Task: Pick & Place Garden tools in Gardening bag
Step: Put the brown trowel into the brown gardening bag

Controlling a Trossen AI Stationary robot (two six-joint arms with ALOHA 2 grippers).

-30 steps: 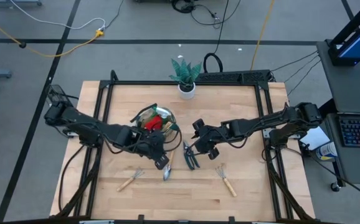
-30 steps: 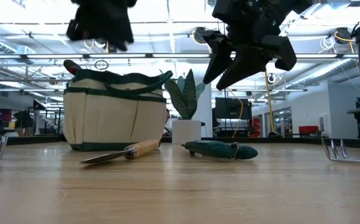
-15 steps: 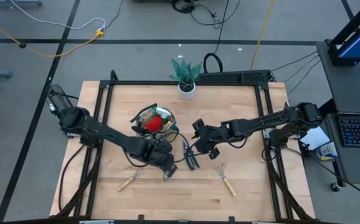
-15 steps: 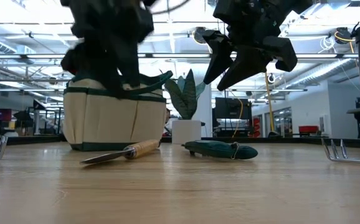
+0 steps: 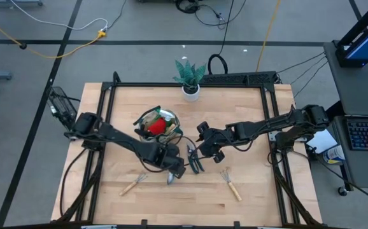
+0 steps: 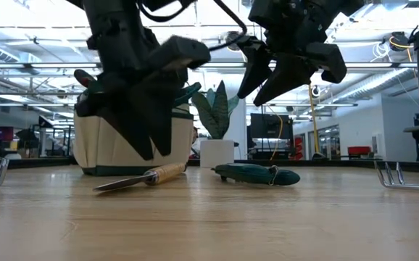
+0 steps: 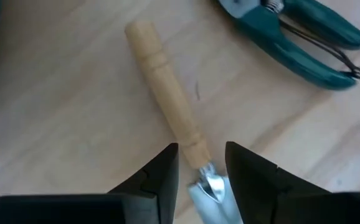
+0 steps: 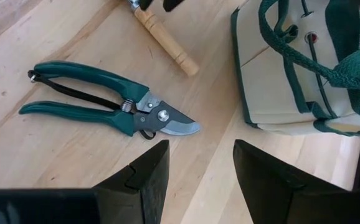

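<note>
Gardening bag [image 5: 156, 123] stands upright just left of table centre, soft fabric with looped handles, something red already showing in its mouth; it looks light and could shift or fold if knocked. A potted plant [image 5: 190, 77] stands at 12 o'clock near the far edge and is no part of the job.

Pruning shears [image 8: 108, 104] lie flat at about 4 o'clock from the bag, green handles spread; rigid and the heaviest item left, best taken across both handles near the pivot. The right gripper [image 5: 204, 150] hovers above them, jaws apart, holding nothing.

Trowel [image 7: 177, 127] lies flat at about 5 o'clock from the bag, just beside the shears. Its round wooden handle is stiff and offers good friction; the polished blade is likely slippery (avoid it). The left gripper [image 7: 202, 165] is low over the neck where handle meets blade, jaws apart and straddling it, not yet clamped. A hold slightly further up the handle would probably balance better.

Two small wooden-handled rakes [image 5: 133, 184] [image 5: 230, 183] lie toward 6 o'clock, light and untouched.
</note>
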